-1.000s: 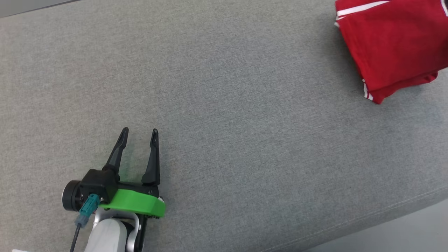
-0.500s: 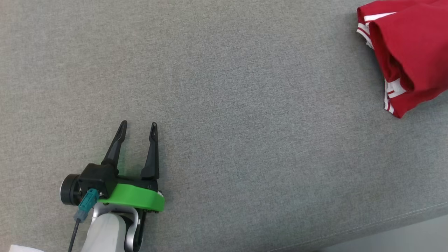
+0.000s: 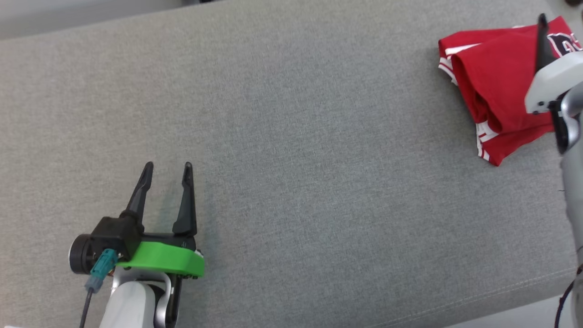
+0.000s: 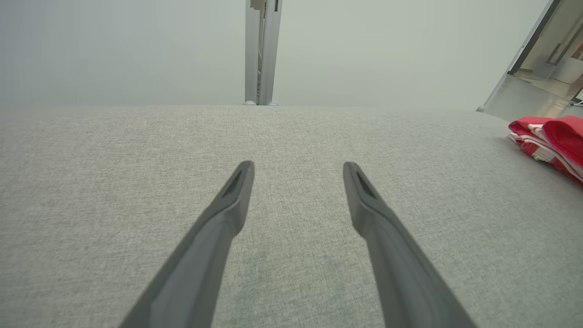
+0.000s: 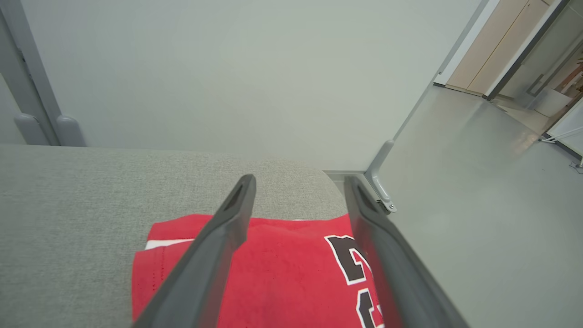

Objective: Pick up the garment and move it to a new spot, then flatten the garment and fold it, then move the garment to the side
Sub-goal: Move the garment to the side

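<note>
There is one garment (image 3: pixel 494 77) to count, a red T-shirt with edges trimmed in white stripes. It lies bunched and folded over itself at the upper right of the head view, on the one broad grey woven-fabric surface (image 3: pixel 319 136), close to that surface's right end. Navy white-outlined lettering (image 5: pixel 348 262) shows on the side of it nearest the frame's right edge. Two grippers are at work here, each with two long dark fingers. The left gripper (image 3: pixel 167 165) sits at the lower left of the head view on bare grey fabric, well apart from the shirt. Its two fingers are spread with nothing between them, and there is one bright green plastic collar (image 3: pixel 164 260) behind them. In the left wrist view the same pair of fingers (image 4: pixel 227 218) rises from the bottom edge, and the shirt (image 4: pixel 558 136) is a small red heap at the far right. The right gripper (image 5: pixel 299 179) hangs over the shirt (image 5: pixel 282 273), its two fingers likewise parted and gripping nothing. Whether they touch the cloth I cannot tell. In the head view one of its fingers (image 3: pixel 542 41) crosses the red cloth at the upper right.
</note>
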Controlling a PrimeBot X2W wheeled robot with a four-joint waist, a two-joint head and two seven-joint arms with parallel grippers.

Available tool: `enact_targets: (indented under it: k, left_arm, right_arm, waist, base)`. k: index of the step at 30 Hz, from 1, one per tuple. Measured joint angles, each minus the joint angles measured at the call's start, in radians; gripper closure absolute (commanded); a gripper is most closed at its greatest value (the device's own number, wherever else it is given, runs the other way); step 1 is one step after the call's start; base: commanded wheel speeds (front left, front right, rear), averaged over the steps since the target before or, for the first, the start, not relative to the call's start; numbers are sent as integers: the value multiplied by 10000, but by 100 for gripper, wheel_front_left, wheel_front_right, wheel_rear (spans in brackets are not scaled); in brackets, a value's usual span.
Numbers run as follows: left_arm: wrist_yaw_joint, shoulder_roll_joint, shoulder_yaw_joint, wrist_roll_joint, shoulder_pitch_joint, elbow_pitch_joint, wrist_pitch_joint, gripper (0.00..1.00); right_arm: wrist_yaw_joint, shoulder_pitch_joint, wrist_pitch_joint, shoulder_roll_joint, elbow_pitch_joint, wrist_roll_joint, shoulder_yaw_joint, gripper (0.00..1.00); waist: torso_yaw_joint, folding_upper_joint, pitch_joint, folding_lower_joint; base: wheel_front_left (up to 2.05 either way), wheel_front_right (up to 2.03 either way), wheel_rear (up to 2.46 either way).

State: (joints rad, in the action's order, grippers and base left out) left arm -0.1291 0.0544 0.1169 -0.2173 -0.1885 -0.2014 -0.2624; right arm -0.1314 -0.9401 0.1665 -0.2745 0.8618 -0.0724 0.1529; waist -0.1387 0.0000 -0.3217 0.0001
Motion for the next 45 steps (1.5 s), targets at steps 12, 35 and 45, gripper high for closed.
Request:
enact_targets:
  k: [12, 35, 45]
  left_arm:
    - [230, -25, -780, -520, 975, -278, -2, 0]
    - [545, -42, -562, -1342, 2980, -278, 0, 0]
    - [546, -42, -479, -1348, 3004, -203, 0, 0]
  right_arm:
    - [0, 2004, 941, 1528, -805, 320, -309, 0]
    - [2, 8236, 953, 2253, -5417, 2341, -1227, 0]
    - [0, 8744, 951, 2257, -5737, 2543, -1484, 0]
  waist:
    - [333, 0, 1724, -1]
    - [1237, 0, 3151, -1]
    - [1236, 0, 3101, -1]
  base:
    - [0, 0, 0]
    - [0, 0, 0]
    - [0, 0, 0]
